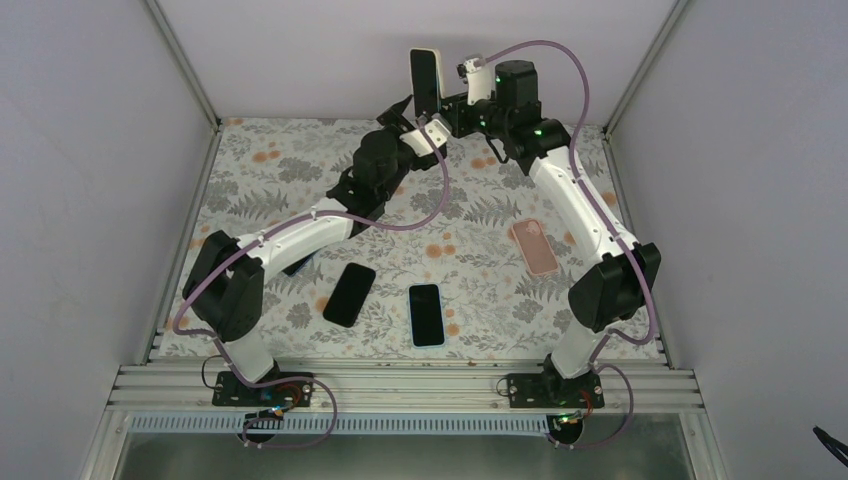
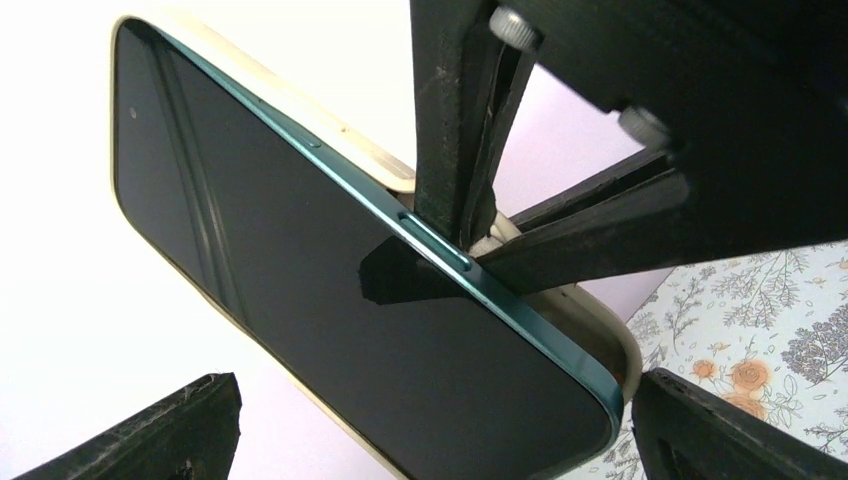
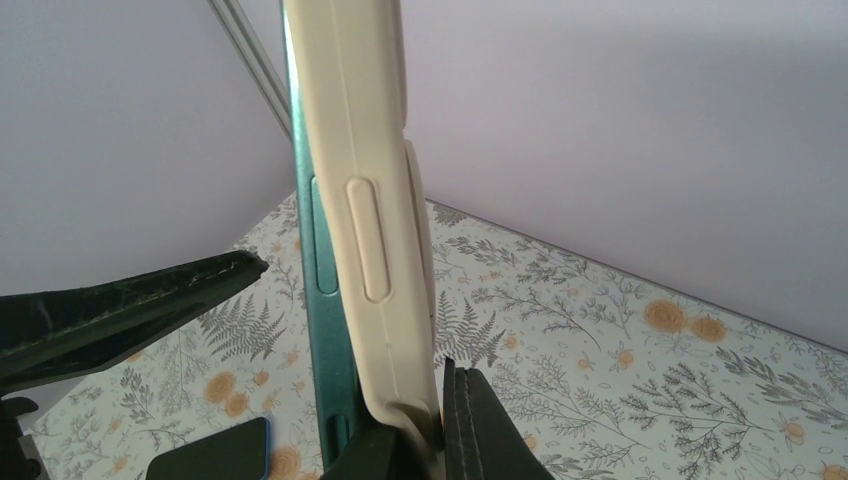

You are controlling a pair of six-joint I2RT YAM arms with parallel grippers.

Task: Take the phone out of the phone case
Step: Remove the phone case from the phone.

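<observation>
In the left wrist view, the lower end of the phone (image 2: 330, 300) runs off the bottom edge. The right fingers (image 2: 440, 120) cover part of the case (image 2: 622, 350) behind it. Only the tips of the left fingers (image 2: 150, 440) show, in the bottom corners.

In the right wrist view, the tops of phone and case are cut off, and their lower ends are lost between the fingers. A blue-edged dark slab (image 3: 215, 455) on the counter (image 3: 600, 330) is cropped at the bottom edge.

From above, the left arm (image 1: 300, 230) hides most of a blue object (image 1: 300, 266), and what it is cannot be told.
</observation>
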